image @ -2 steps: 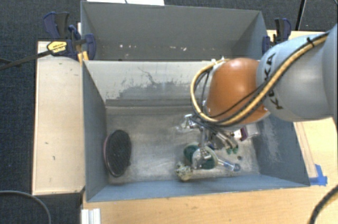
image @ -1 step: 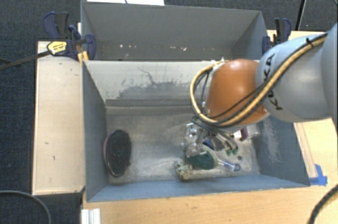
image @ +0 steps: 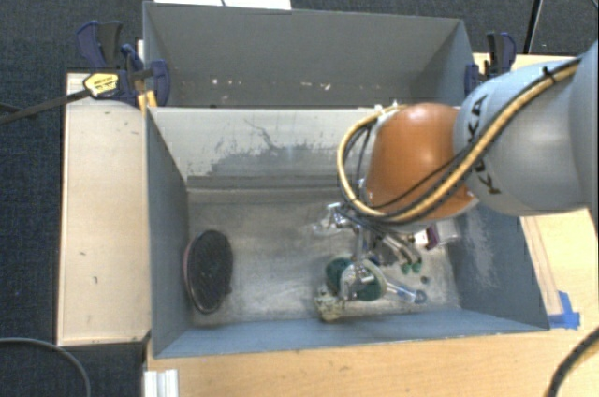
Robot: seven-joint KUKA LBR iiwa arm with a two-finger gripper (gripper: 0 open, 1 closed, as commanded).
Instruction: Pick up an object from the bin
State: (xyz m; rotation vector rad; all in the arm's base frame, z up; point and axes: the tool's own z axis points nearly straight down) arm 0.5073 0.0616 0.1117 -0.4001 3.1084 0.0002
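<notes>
Gripper [image: 363, 272]: low over the floor of the bin [image: 168, 227], right of centre, near the front wall; open or closed cannot be told; upper part hidden under the arm's orange cover [image: 412, 163]
Green round thing [image: 337, 274]: dark; right at the gripper's tip, partly covered by it; kind hard to make out
Small heap [image: 414, 264]: just right of the gripper; jumbled, partly under the arm
Dark oval thing [image: 208, 268]: alone at the floor's left, well apart
</notes>
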